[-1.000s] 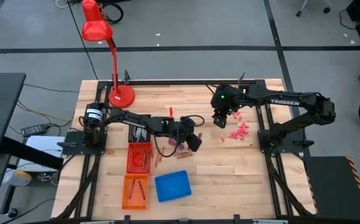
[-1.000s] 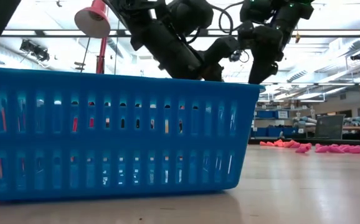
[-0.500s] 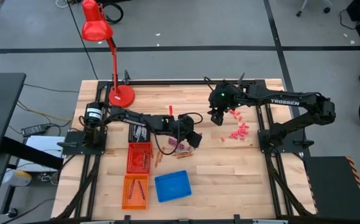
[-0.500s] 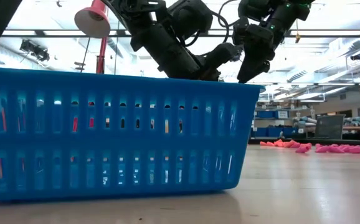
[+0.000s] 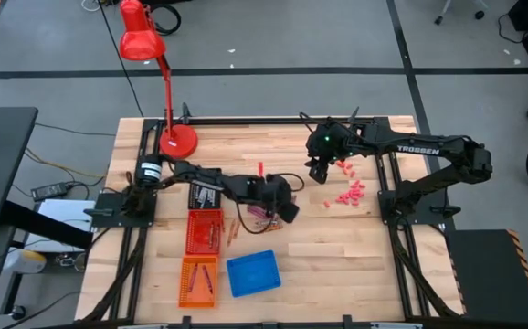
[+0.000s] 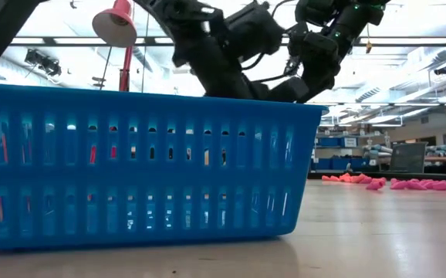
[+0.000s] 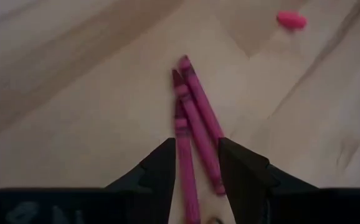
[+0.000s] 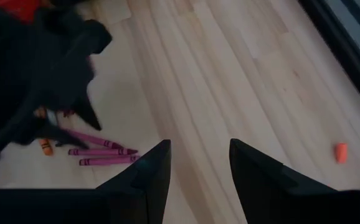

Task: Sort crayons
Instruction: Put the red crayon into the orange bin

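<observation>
High view: left hand (image 5: 288, 211) low over the magenta crayons (image 5: 264, 217) mid-tabletop (image 5: 337, 247), near the red basket (image 5: 204, 231); orange basket (image 5: 198, 281) and blue basket (image 5: 253, 272) closer to the front edge. Right hand (image 5: 316, 174) hovering apart, beside pink bits (image 5: 349, 194).

Low view: blue basket wall blocks the crayons; can't tell contact.

Left wrist view: fingers (image 7: 159, 171) spread, straddling the near ends of three magenta crayons (image 7: 192, 118) lying side by side, touching. Best to centre on one only, drop straight, then close; otherwise likely grabs several.

Right wrist view: right hand spread, empty; crayons off to the left, by the left arm.
</observation>
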{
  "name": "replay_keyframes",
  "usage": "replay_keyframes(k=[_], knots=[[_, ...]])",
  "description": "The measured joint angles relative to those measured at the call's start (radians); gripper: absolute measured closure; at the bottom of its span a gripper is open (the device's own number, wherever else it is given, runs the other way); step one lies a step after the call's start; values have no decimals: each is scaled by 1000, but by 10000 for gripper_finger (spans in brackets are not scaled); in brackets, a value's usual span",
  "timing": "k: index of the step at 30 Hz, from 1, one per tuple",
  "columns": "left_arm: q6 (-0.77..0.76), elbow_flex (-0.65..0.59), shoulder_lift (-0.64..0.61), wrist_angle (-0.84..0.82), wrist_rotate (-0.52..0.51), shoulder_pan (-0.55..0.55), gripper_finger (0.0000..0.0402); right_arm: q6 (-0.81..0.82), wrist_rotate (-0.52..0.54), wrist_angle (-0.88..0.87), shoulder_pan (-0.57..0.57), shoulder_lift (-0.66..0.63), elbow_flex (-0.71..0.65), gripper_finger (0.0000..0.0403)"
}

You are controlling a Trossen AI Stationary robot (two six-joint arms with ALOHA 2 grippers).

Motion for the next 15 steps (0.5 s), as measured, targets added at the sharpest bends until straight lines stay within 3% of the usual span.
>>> replay_keyframes(k=[6,15], knots=[[48,145,70,-177,-125,-37,269,0,-1,-5,-7,0,0,236],[87,142,73,-211,-112,-39,269,1,-11,12,-7,0,0,236]])
